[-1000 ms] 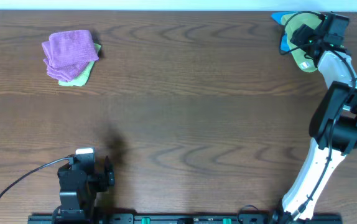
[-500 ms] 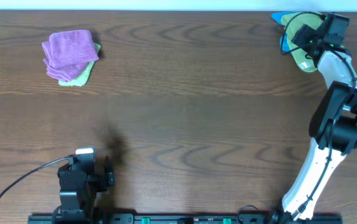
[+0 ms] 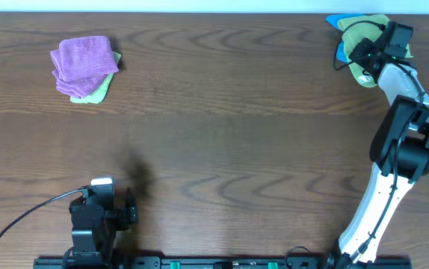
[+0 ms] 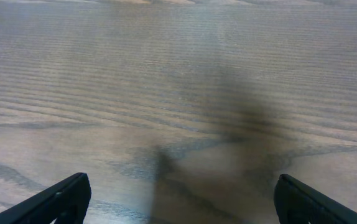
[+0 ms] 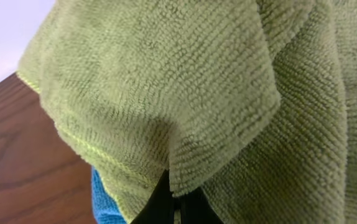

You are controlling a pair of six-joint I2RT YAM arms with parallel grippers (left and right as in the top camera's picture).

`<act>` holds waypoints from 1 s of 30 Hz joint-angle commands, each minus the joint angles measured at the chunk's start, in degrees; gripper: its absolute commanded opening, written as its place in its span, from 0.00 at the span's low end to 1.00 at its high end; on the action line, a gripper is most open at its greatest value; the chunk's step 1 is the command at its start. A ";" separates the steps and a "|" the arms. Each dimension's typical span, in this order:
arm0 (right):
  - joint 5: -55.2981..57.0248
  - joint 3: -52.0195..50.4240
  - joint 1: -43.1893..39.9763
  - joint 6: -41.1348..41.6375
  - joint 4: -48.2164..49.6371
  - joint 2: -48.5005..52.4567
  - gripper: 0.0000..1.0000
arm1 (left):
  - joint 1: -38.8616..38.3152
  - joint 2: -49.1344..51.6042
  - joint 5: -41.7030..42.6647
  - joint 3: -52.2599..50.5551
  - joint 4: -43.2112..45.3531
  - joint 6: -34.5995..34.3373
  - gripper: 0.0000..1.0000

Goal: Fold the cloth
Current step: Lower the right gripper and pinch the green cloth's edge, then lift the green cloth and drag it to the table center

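Note:
The lime-green cloth [image 3: 358, 31] lies bunched at the table's far right corner, partly on top of a bright blue cloth [image 3: 333, 21]. My right gripper [image 3: 365, 51] is on it, shut on a fold of the cloth. In the right wrist view the cloth [image 5: 185, 93] fills the frame and drapes over my closed right gripper [image 5: 177, 200], with a strip of the blue cloth [image 5: 104, 202] below it. Near the front left edge my left gripper [image 3: 128, 211] is open over bare wood. The left wrist view shows only that gripper [image 4: 181, 199] with its fingers [image 4: 66, 196] wide apart.
A purple folded cloth [image 3: 85, 61] sits on a paler green folded cloth [image 3: 101, 91] at the far left. The table's far edge [image 3: 199, 13] runs just behind both cloth piles. A black cable [image 3: 20, 217] curls by the left arm's base.
My right gripper has closed on the lime cloth and dropped slightly toward the table. The left arm has not moved.

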 commanded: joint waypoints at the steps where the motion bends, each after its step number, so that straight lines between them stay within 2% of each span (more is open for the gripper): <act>1: -0.24 0.87 0.55 -1.68 -0.33 -6.60 0.02 | 0.13 -0.37 -0.98 -1.27 -1.75 -0.46 0.95; 8: -0.24 0.85 2.08 -7.06 -8.85 -16.72 0.01 | 0.13 -0.37 -0.98 -1.27 -1.75 -0.46 0.95; 17: -0.26 0.87 7.10 -12.70 -28.81 -31.36 0.01 | 0.13 -0.37 -0.98 -1.27 -1.75 -0.46 0.95; 23: -0.22 0.87 14.19 -14.73 -40.19 -41.20 0.01 | 0.13 -0.37 -0.98 -1.27 -1.75 -0.46 0.95; 30: -0.24 0.85 26.12 -14.86 -49.86 -50.27 0.02 | 0.13 -0.37 -0.98 -1.27 -1.75 -0.46 0.95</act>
